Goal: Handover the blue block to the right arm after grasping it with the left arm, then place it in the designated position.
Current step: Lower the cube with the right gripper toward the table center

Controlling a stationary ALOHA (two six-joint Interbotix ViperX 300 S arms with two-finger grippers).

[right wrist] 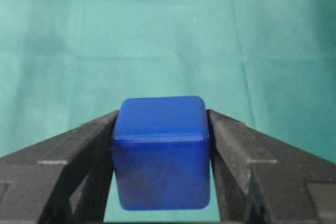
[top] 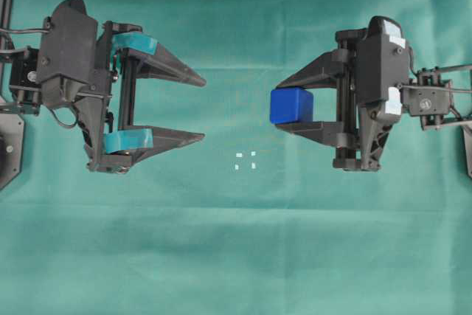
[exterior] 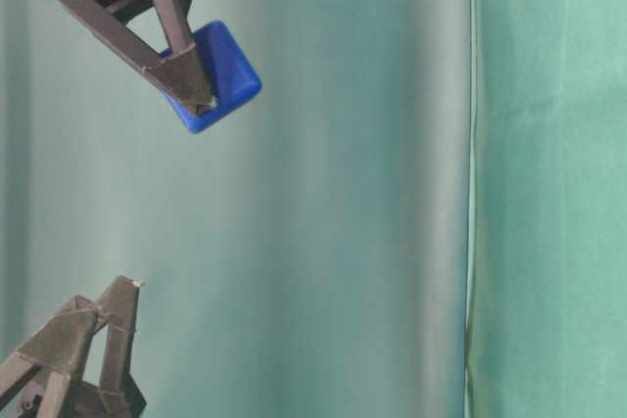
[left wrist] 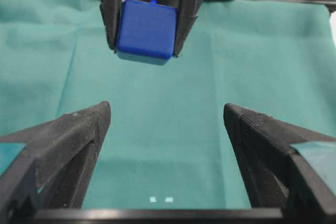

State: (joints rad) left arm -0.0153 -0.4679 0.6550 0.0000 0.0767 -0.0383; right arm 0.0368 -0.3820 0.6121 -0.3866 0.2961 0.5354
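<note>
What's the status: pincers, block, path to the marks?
Left pincer open, empty. Right pincer shut on blue block, airborne. White marks uncovered on green cloth; nothing between.

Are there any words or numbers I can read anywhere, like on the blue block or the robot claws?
None can be read.
blue block: plain faces, no letters showing.
right claw: white patches on its body, nothing legible.
left claw: teal bands only, no writing.

Bright-blue plastic cube (top: 291,105); plain green cloth (top: 236,241); four white square marks (top: 245,160); teal-banded black gripper (top: 204,108); all-black, white-patched gripper (top: 277,105).
</note>
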